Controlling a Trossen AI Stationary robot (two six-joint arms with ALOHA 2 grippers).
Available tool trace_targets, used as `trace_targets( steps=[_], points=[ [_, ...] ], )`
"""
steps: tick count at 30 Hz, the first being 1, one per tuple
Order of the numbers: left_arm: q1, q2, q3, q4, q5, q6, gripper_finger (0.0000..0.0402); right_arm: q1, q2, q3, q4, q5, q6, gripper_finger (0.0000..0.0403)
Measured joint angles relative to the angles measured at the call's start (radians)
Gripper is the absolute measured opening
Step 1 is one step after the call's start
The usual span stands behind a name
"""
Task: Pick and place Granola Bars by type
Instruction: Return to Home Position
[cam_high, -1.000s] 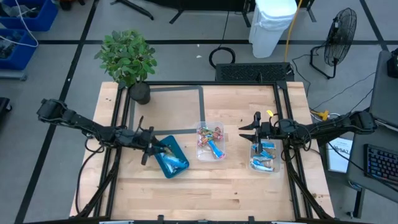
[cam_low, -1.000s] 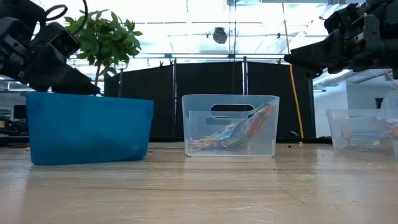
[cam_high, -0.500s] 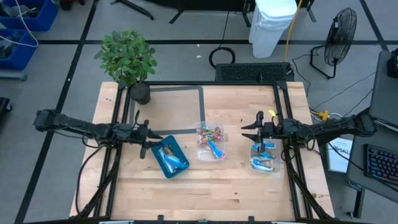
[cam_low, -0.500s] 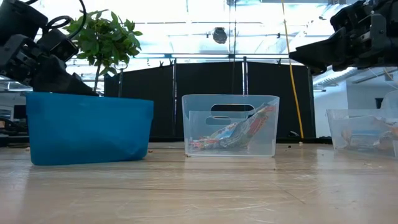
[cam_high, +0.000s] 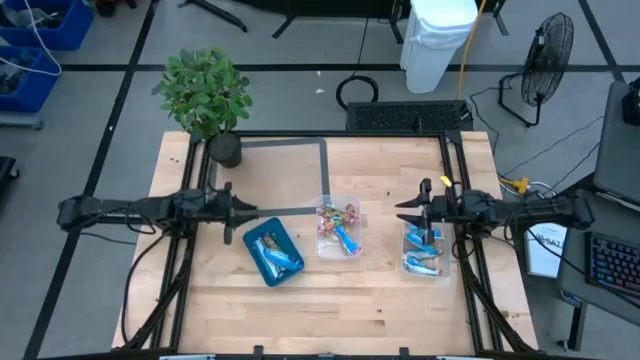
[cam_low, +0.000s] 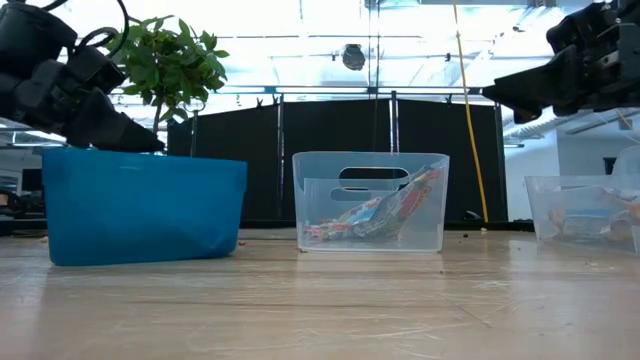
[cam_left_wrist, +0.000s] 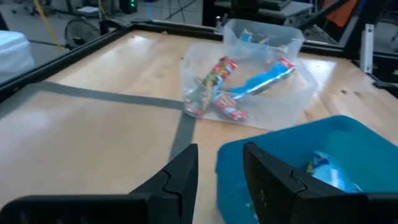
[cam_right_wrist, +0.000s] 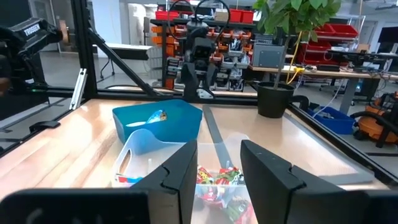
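Three containers hold every granola bar (cam_high: 340, 232) I can find. The red-and-green ones, with one long blue wrapper among them, lie in the middle clear tub (cam_high: 320, 252). Blue-and-white ones fill the second clear tub (cam_high: 444, 262) to its right, and a few more blue ones sit in the blue tray (cam_high: 256, 266) to its left. No bar lies loose on the wooden surface (cam_high: 380, 310), so the sorting looks finished to me. All that seems left is for the arms to pull back to rest. Whether that blue wrapper belongs with the multicoloured lot I can't say.

The left claw (cam_high: 238, 212) hangs left of the middle tub, just beside the tray's far corner, fingers spread and holding nothing. The right claw (cam_high: 412, 210) hangs to the tub's right, above the far end of the second tub, likewise spread and empty.

From overhead the tray's contents are plain. From surface level its solid wall hides them, though that view shows both claws above the rims. The left wrist camera adds a close look into the tray and the middle tub.
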Motion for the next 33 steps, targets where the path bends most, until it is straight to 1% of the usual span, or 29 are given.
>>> trace_targets(
  steps=[4, 9, 12, 14, 18, 22, 28, 33],
  points=[
    [0.047, 0.000, 0.000, -0.003, 0.015, 0.001, 0.0131, 0.000, -0.077, 0.000, -0.079, 0.027, 0.010, 0.0114],
    [0.078, 0.001, 0.000, -0.003, 0.031, 0.000, 0.0131, 0.000, -0.167, -0.008, -0.164, 0.142, 0.027, 0.0114],
    [0.083, 0.001, -0.001, -0.003, 0.031, 0.001, 0.0131, 0.000, -0.207, -0.025, -0.170, 0.204, 0.029, 0.0114],
    [0.084, 0.001, -0.001, -0.003, 0.030, 0.025, 0.0131, 0.000, -0.217, -0.028, -0.174, 0.226, 0.040, 0.0114],
    [0.084, 0.001, -0.001, -0.004, 0.006, 0.089, 0.0131, 0.000, -0.215, -0.029, -0.176, 0.230, 0.095, 0.0114],
    [0.084, 0.002, -0.003, 0.016, 0.002, 0.084, 0.0131, 0.000, -0.214, -0.031, -0.176, 0.231, 0.156, 0.0114],
    [0.084, 0.001, -0.005, 0.053, -0.002, 0.083, 0.0131, 0.000, -0.215, -0.031, -0.147, 0.232, 0.159, 0.0114],
    [0.084, 0.002, -0.005, 0.053, -0.002, 0.083, 0.0131, 0.000, -0.214, -0.032, -0.149, 0.232, 0.159, 0.0114]
  ],
)
